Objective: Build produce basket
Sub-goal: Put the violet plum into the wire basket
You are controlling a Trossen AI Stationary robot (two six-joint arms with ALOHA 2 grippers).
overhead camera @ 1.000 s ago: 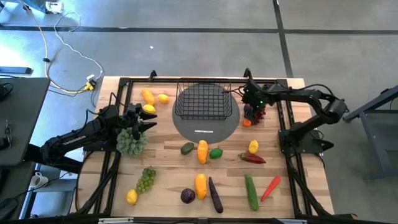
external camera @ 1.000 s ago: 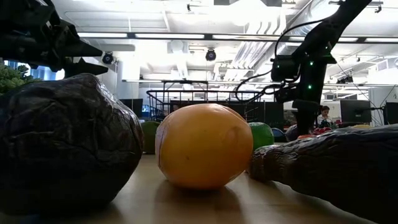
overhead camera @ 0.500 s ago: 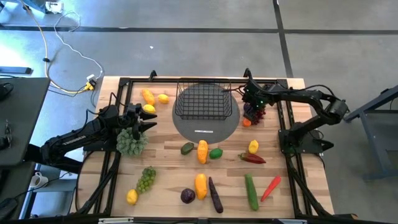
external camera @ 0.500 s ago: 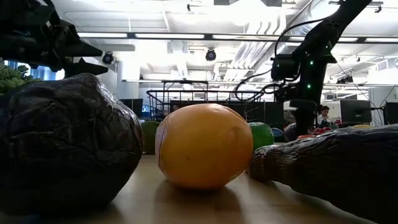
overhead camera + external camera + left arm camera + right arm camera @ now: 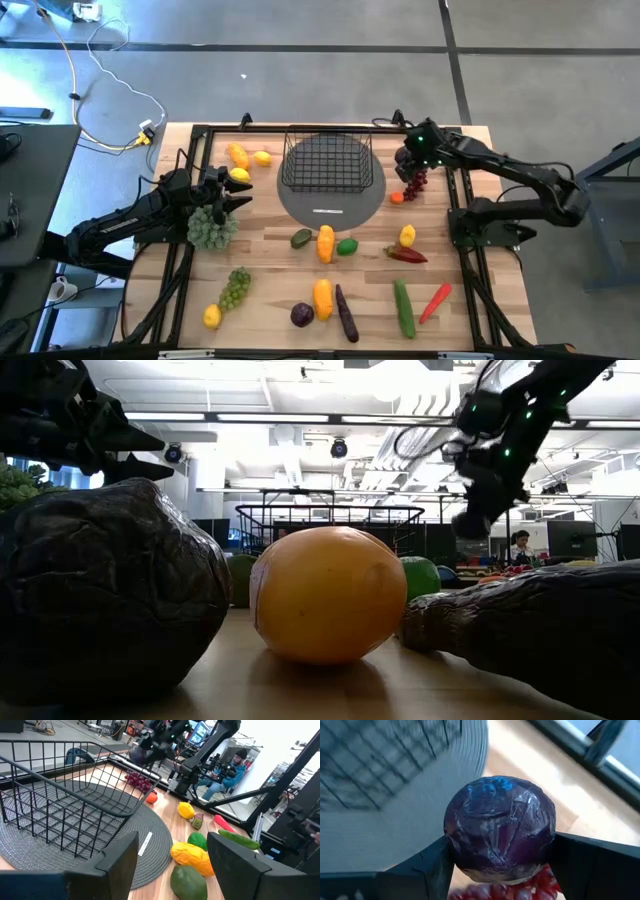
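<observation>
The black wire basket (image 5: pixel 328 160) stands on a round grey mat (image 5: pixel 335 205) at the table's far middle. My right gripper (image 5: pixel 409 163) hangs just right of the basket, shut on a round dark purple fruit (image 5: pixel 500 827), directly above a bunch of red grapes (image 5: pixel 414 182) that lies on the table. The left wrist view shows the same gripper and fruit (image 5: pixel 142 754) beyond the basket's corner. My left gripper (image 5: pixel 236 194) waits open at the table's left, over a green leafy head (image 5: pixel 210 228). My right gripper pinches the purple fruit by its two opposite sides (image 5: pixel 451 845) between its two fingers. The fingers slant down at it from the table's right. The fruit is lifted clear of the table, above the red grapes (image 5: pixel 520 892).
Produce lies scattered on the table: lemons and an orange piece (image 5: pixel 248 158) far left, a mango (image 5: pixel 325 243), an avocado (image 5: pixel 301 238), green grapes (image 5: pixel 235 288), an aubergine (image 5: pixel 346 313), a cucumber (image 5: pixel 403 307), red peppers (image 5: pixel 405 255). Black frame rails (image 5: pixel 455 200) run along both sides.
My right gripper has risen from the table beside the red grapes and rolled at the wrist, carrying the purple fruit up clear of the wood. The grapes stay where they lay.
</observation>
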